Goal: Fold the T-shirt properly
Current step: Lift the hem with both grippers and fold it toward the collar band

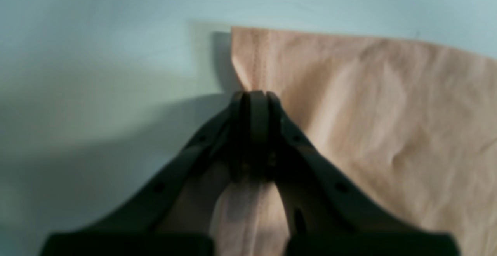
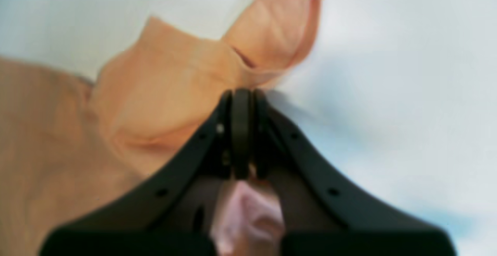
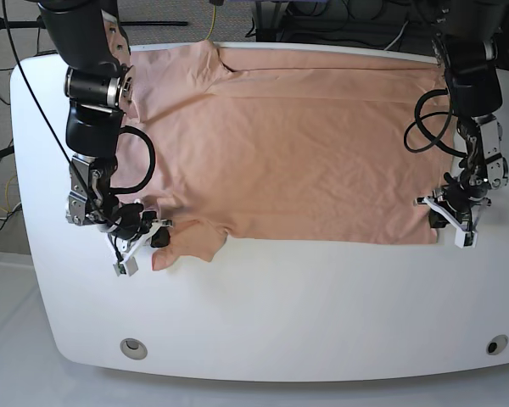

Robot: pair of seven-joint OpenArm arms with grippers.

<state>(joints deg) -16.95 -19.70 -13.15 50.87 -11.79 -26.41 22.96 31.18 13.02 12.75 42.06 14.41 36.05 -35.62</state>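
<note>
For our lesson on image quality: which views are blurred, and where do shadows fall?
Left wrist view: soft focus, the left hand shadowing the table beside the T-shirt. Right wrist view: equally blurred, faint shadow right of the right hand. Base view: sharp, evenly lit.

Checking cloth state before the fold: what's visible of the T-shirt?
The T-shirt is peach-pink, thin wrinkled fabric, spread flat across the white table, neck toward the base view's left. The right gripper is shut on the near sleeve, bunching it; the left gripper is shut on the stitched hem corner. No print shows.
</note>
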